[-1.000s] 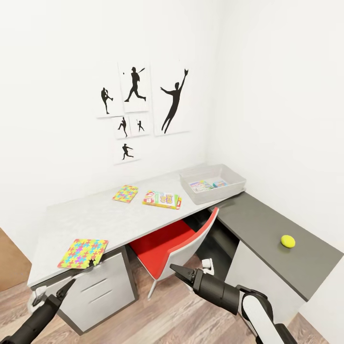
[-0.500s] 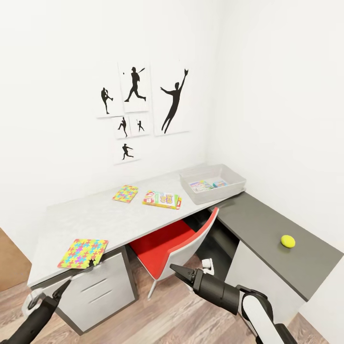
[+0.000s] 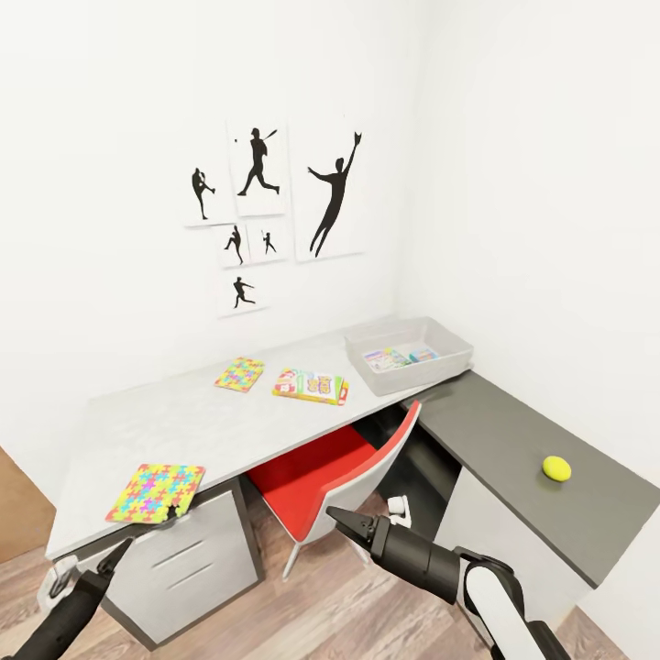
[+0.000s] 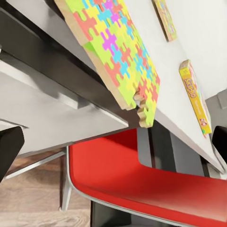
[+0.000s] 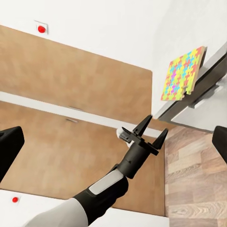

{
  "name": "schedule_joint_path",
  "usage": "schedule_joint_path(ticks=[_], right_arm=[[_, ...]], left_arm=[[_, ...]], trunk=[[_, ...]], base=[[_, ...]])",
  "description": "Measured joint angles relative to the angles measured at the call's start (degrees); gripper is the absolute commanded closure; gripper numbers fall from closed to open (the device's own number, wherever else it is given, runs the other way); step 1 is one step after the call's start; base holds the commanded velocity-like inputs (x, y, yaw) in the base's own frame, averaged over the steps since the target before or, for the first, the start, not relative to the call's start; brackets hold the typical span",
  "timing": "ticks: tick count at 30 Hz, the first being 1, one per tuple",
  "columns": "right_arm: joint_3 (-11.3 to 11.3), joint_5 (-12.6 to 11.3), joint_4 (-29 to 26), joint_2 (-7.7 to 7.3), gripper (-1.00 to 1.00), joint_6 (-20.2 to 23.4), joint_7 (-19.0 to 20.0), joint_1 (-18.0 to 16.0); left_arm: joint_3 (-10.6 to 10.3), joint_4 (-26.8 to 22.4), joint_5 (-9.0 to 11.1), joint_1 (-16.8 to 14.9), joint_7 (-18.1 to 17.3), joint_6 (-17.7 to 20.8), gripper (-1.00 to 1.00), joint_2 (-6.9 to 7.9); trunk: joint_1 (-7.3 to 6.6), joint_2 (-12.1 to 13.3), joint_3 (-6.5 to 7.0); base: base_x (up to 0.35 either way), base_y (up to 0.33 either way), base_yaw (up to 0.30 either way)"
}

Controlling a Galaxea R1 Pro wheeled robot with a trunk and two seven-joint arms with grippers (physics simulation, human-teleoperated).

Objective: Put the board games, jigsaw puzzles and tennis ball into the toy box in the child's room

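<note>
Left fingers (image 3: pixel 117 553) below near jigsaw puzzle (image 3: pixel 158 492)

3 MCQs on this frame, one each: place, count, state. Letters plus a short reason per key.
1. Where does the tennis ball lie?
A. in the toy box
B. on the dark grey lower section of the table
C. on the chair seat

2. How many jigsaw puzzles lie on the white top?
A. one
B. two
C. four

3. How is the left gripper?
A. open, holding nothing
B. shut on a puzzle
C. shut on the ball

Key: 1 B, the ball sits alone on the dark top, apart from the toy box. 2 B, the near jigsaw puzzle overhangs the front edge, the far jigsaw puzzle lies by the board game. 3 A, the right wrist view shows its fingers spread and bare.
</note>
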Motion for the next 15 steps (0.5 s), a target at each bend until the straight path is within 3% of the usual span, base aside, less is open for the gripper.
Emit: schedule_joint_path(ticks=[15], right_arm=[[0.0, 0.0, 0.0, -0.04, -1.00, 0.0, 0.1, 0.0]], left_arm=[[0.7, 0.0, 0.0, 0.0, 0.0, 0.0, -1.00, -0.22]], trunk=[[-0.01, 0.0, 0.00]], base=[[0.035, -0.013, 0.000]])
